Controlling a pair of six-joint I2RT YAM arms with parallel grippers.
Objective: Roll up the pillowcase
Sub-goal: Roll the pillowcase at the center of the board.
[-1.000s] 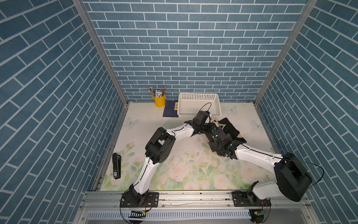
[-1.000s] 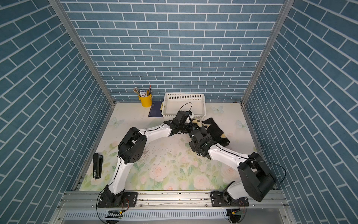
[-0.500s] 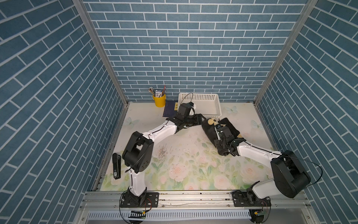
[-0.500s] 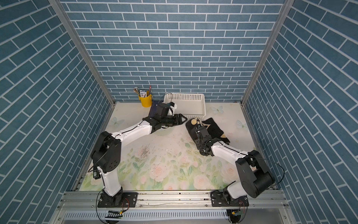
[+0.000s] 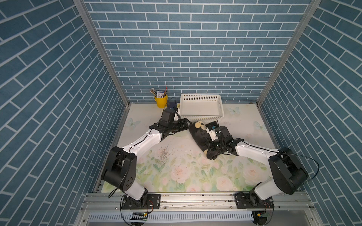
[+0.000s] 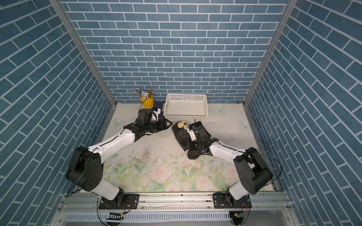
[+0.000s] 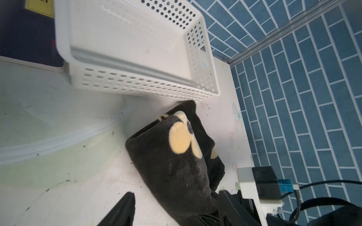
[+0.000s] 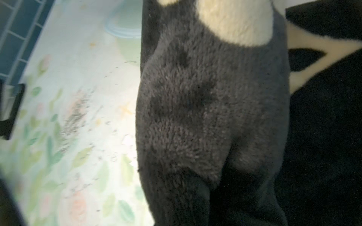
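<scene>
Pillowcase [image 5: 199, 135]: rolled bundle just in front of the white basket [image 5: 201, 117] (cream flower showing).
Left gripper [image 5: 188, 123]: jaws wide, empty, beside the roll's basket end.
Right gripper [image 5: 211, 145]: on the roll, farther from the basket; jaws hidden, cannot tell.

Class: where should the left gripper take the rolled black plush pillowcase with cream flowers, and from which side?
Probably take the black plush pillowcase at its far, flower-marked end, coming from the robot's left, the open left gripper straddling the roll crosswise. The right gripper holds the near end; the white perforated basket blocks the back.
</scene>
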